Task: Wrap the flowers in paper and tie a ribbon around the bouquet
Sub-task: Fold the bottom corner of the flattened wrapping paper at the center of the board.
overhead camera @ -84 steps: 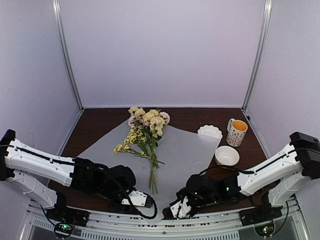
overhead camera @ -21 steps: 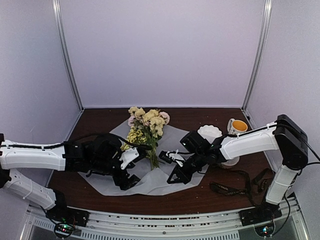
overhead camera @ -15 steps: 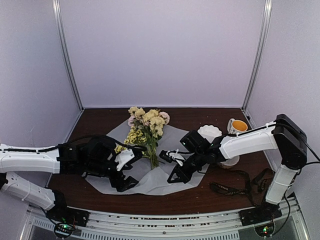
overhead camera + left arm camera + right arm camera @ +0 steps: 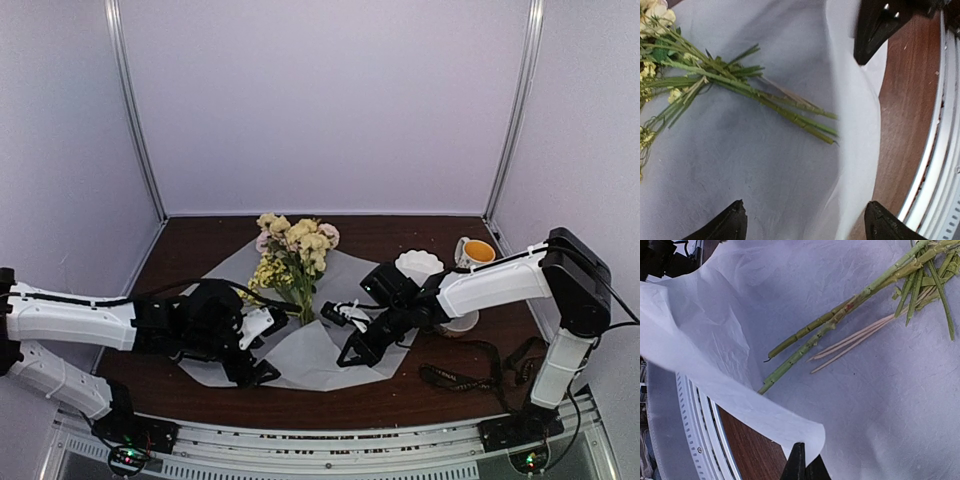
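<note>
The flowers point(image 4: 292, 252) lie on the paper point(image 4: 330, 285) at the table's middle, blooms toward the back, and their green stems point(image 4: 790, 112) end partway down the sheet. My right gripper point(image 4: 802, 465) is shut on the paper's near edge and holds a flap point(image 4: 715, 365) curled up beside the stems point(image 4: 840, 325). In the top view the right gripper point(image 4: 350, 354) sits just right of the stem ends. My left gripper point(image 4: 805, 227) hovers open over the paper point(image 4: 740, 160) with nothing between its fingers, left of the stems point(image 4: 254, 362). The ribbon point(image 4: 465, 378) lies loose on the table at the front right.
A patterned cup point(image 4: 473, 262) with an orange inside and a white scalloped bowl point(image 4: 420, 263) stand at the back right. Another white bowl point(image 4: 462, 323) shows behind the right arm. The metal rail point(image 4: 935, 165) runs along the near table edge.
The left gripper has moved back from the near edge and its jaws stand a bit wider. The right gripper keeps its hold, and the paper flap has risen a little.
</note>
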Action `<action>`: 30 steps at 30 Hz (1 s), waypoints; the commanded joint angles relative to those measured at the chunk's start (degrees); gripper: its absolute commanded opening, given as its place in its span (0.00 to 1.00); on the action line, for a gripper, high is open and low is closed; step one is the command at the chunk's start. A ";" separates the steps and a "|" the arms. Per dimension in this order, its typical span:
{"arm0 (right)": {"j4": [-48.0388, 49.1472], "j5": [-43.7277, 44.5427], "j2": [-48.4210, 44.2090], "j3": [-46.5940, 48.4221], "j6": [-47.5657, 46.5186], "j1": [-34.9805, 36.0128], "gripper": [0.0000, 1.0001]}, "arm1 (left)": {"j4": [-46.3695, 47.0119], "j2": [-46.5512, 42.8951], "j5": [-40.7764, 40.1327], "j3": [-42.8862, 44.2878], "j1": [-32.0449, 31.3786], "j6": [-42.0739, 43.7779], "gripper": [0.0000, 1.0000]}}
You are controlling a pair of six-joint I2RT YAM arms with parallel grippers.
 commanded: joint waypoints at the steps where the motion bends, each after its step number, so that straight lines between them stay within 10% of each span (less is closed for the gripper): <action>1: 0.37 1.09 0.41 0.98 0.62 -0.31 0.00 | 0.16 5.84 -1.68 3.16 -0.19 -0.29 0.79; 4: 0.44 1.22 0.19 0.99 0.55 -0.40 0.00 | -0.50 8.30 -2.48 4.44 -0.11 -0.79 0.45; 12: 0.49 1.35 0.11 0.55 0.87 -0.83 0.00 | -2.35 9.69 -3.46 3.21 1.87 -3.85 0.00; 24: -2.02 7.69 1.46 1.72 2.53 -1.79 0.00 | -8.84 25.24 -8.72 10.14 5.21 -3.11 0.00; 30: -8.16 11.36 0.87 6.07 2.27 -2.42 0.19 | -7.43 23.07 -7.57 7.63 5.21 -4.87 0.00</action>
